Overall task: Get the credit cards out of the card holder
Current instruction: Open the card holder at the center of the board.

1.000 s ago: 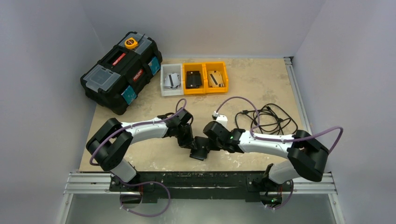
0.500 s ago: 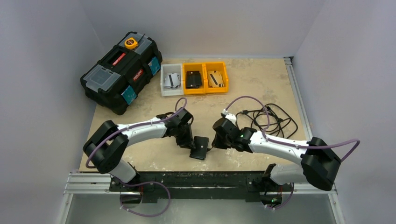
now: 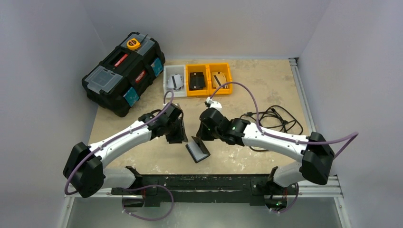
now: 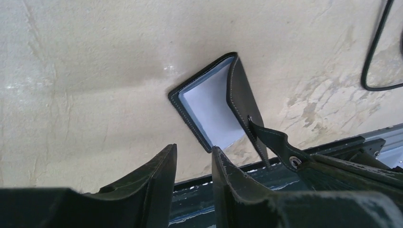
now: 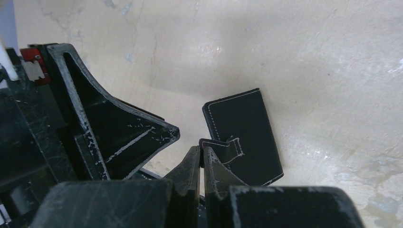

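Observation:
The black card holder (image 3: 198, 151) lies open near the table's front edge, one flap lifted. A pale credit card (image 4: 209, 111) shows inside it in the left wrist view, beside the raised flap (image 4: 242, 95). My right gripper (image 5: 200, 151) is shut on the holder's snap tab (image 5: 227, 147) and holds that flap up; it sits just above the holder (image 3: 203, 136). My left gripper (image 4: 194, 149) hangs a little left of the holder (image 3: 177, 137), open with nothing between its fingers. Whether more cards lie beneath the visible one is hidden.
A large black toolbox (image 3: 122, 71) stands at the back left. A white bin (image 3: 174, 80) and two orange bins (image 3: 197, 80) (image 3: 219, 78) sit behind the arms. A black cable coil (image 3: 275, 121) lies to the right. The front rail (image 3: 204, 183) runs just below the holder.
My left gripper has opened, let go of the card holder and drawn back up and left. My right gripper swung over the holder and raised its flap, so the pale card now shows.

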